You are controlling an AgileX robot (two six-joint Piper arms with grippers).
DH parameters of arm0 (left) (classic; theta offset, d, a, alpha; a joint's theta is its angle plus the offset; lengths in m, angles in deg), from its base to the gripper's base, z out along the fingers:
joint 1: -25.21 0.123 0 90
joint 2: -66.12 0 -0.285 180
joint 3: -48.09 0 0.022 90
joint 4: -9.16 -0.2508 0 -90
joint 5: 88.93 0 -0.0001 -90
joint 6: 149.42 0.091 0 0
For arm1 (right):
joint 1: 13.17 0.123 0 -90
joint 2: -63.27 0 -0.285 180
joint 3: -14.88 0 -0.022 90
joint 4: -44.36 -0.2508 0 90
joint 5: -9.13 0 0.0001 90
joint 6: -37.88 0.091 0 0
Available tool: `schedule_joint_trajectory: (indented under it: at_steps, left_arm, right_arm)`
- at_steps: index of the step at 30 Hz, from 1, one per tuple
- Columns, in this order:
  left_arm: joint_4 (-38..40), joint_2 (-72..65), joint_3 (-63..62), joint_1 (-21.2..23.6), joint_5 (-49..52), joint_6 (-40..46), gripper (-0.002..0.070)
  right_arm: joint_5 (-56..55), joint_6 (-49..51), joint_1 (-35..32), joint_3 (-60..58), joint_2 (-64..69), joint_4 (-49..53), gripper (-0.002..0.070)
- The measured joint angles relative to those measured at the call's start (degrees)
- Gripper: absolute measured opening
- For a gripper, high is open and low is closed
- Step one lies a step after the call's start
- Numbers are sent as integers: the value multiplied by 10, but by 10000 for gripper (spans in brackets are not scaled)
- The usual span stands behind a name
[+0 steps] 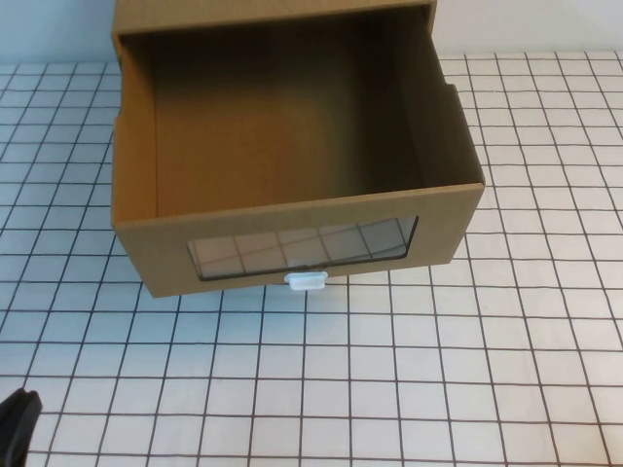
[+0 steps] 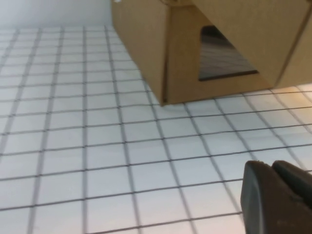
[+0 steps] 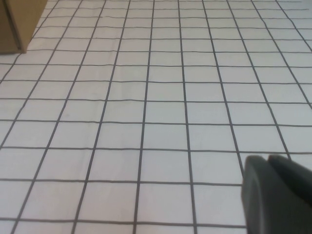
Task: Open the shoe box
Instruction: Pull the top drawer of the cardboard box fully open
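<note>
The brown cardboard shoe box (image 1: 448, 156) stands at the back middle of the gridded table. Its drawer is slid out toward me and its inside is bare. The front wall has a clear window (image 1: 302, 245) and a small white pull tab (image 1: 306, 281). My left gripper (image 1: 18, 423) sits low at the near left corner, well away from the box, shut and holding nothing. In the left wrist view the box (image 2: 146, 44) is far ahead of that gripper (image 2: 270, 165). My right gripper (image 3: 267, 158) is shut over bare table, with only a box corner (image 3: 17, 19) in sight.
A white tablecloth with a dark grid (image 1: 467, 370) covers the whole table in front of and beside the box. The outer sleeve of the box (image 1: 273, 10) runs to the back edge of the high view.
</note>
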Motion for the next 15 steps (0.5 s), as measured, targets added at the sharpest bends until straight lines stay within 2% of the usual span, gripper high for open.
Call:
schedule_joint_trajectory:
  at_steps: [1, 3, 6, 8, 11, 15]
  left_arm:
    - [-20, 0, 0, 0, -6, -9, -2]
    - [-99, 0, 0, 0, -17, -80, -2]
    - [-277, 0, 0, 0, -31, -227, -2]
    - [-366, 5, 0, 0, -31, -307, -2]
    - [-424, 34, 0, 0, -18, -364, -2]
    - [-458, 96, 0, 0, 32, -386, -2]
  right_arm:
    - [0, 0, 0, 0, 0, 0, -13]
    - [0, 0, 0, 0, 0, 0, -13]
    - [0, 0, 0, 0, 0, 0, -13]
    - [0, 0, 0, 0, 0, 0, -13]
    - [0, 0, 0, 0, 0, 0, -13]
    - [0, 0, 0, 0, 0, 0, -13]
